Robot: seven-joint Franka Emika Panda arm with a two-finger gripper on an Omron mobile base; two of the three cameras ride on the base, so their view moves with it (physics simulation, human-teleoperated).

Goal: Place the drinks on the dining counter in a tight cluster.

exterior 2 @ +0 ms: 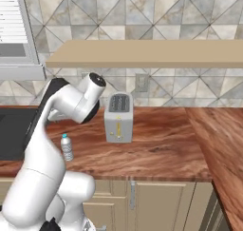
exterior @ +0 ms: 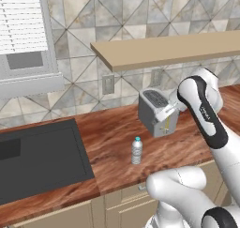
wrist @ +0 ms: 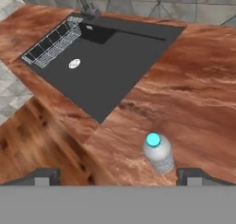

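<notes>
One of the drinks, a small clear bottle with a blue cap, stands upright on the reddish-brown wood counter near its front edge, right of the sink. From the hand view the bottle is seen from above, just ahead of my gripper and nearer its right fingertip. The gripper is open with nothing between its tips. At the right a wood-grain slab on a cream base runs toward the camera; it looks like the dining counter.
A dark sink with a wire rack is set in the counter left of the bottle. A silver toaster stands at the back under a pale wall shelf. My arm's wrist hangs over the counter.
</notes>
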